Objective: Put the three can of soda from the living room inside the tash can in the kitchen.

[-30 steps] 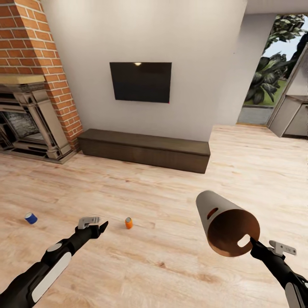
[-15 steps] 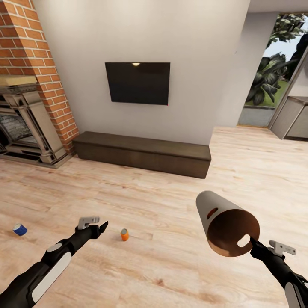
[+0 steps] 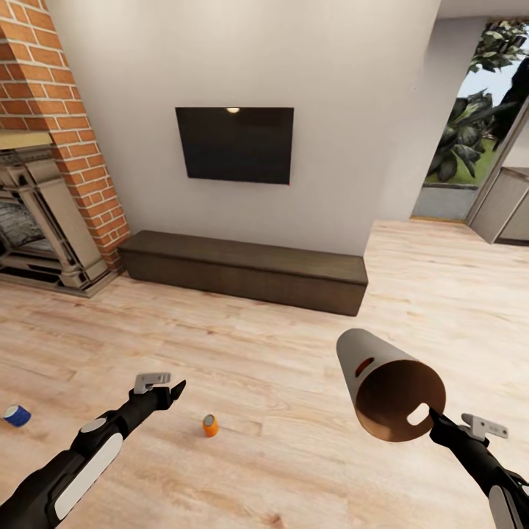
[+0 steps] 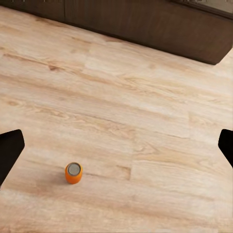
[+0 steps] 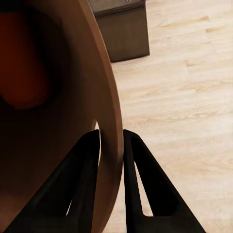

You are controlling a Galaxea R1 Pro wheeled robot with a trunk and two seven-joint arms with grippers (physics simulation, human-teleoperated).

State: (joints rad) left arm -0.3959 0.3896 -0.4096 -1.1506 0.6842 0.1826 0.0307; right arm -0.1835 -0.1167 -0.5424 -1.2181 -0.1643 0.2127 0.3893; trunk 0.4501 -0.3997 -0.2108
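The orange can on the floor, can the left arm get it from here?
Probably yes. The orange can stands upright on bare wood floor, just ahead of the open left gripper, with nothing between them. The arm would need to reach down and forward.

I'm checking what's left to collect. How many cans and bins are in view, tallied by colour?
Orange can: 1
Blue can: 1
Grey-beige bin, held by the right tool: 1
Red can, inside the bin: 1
Total: 4
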